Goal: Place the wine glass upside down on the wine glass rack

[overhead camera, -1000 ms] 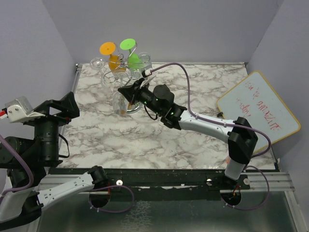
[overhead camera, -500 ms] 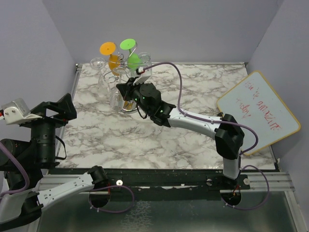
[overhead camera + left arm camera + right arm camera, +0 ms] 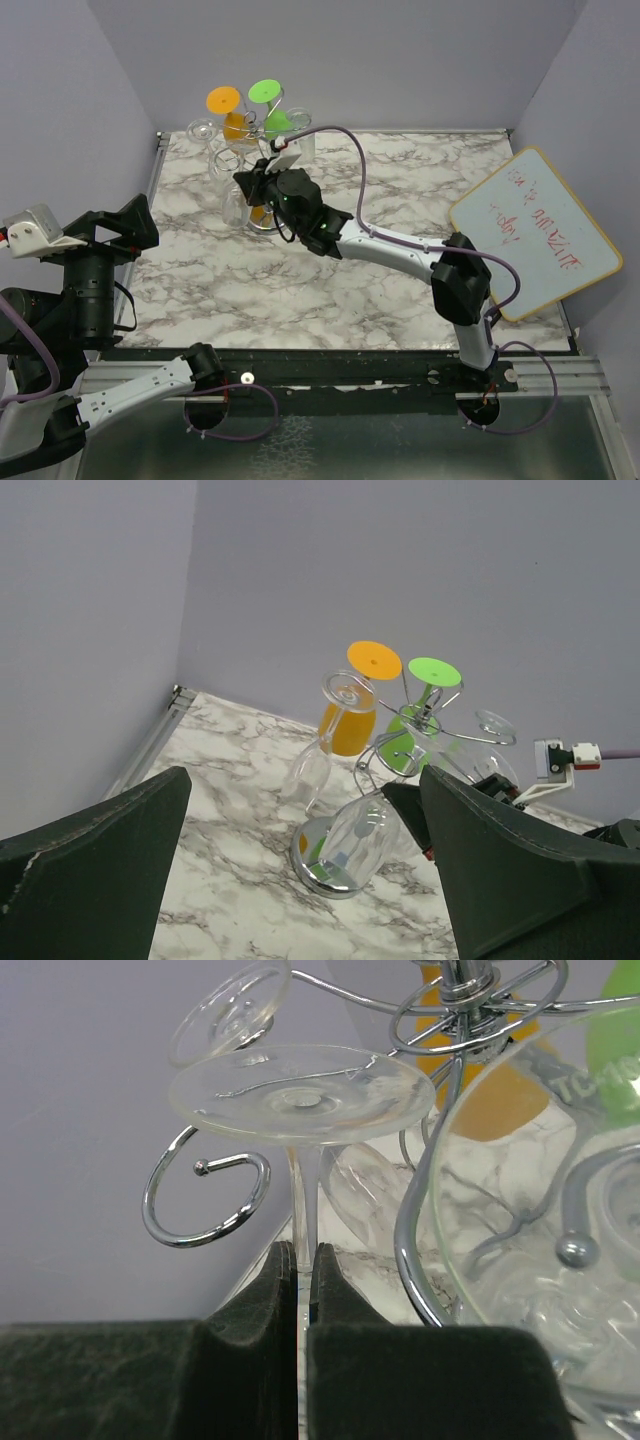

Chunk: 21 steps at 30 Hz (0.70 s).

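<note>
1. Left claw (image 3: 302,810) sits back at the near left, its fingers spread wide.
2. Right claw (image 3: 300,1280) pinches the stem of the wine glass (image 3: 300,1095), which is clear and held upside down with its round foot uppermost.
3. That foot sits just above a curled arm of the wine glass rack (image 3: 470,975), a silver wire stand at the far left of the marble table (image 3: 450,170).
4. An orange glass (image 3: 225,102) and a green glass (image 3: 266,92) hang on the rack.
5. Since a second ago the right arm has stretched farther back and left, bringing the glass closer to the rack.
</note>
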Each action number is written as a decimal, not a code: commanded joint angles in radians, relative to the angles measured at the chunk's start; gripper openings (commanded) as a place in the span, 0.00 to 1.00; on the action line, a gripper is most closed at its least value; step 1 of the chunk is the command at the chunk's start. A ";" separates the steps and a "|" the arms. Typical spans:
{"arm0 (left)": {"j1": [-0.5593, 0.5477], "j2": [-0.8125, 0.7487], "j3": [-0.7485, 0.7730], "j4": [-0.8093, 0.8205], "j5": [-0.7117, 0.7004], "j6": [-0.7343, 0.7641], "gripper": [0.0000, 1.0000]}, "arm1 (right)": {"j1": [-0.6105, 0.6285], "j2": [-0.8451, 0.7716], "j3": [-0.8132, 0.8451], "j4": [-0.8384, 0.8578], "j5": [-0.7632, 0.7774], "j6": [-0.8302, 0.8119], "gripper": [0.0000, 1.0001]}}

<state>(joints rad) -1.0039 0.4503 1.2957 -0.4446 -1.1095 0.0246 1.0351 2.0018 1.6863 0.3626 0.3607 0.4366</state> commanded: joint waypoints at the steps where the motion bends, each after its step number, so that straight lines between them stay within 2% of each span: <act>1: -0.005 -0.009 0.010 -0.013 0.002 0.019 0.98 | 0.008 0.035 0.070 0.000 -0.004 -0.016 0.01; 21: -0.007 -0.011 -0.001 -0.014 0.004 0.009 0.98 | 0.008 0.067 0.115 0.007 -0.179 -0.067 0.01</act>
<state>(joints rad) -1.0039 0.4503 1.2957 -0.4454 -1.1091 0.0238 1.0351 2.0533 1.7535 0.3447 0.2443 0.3889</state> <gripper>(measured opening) 0.975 0.043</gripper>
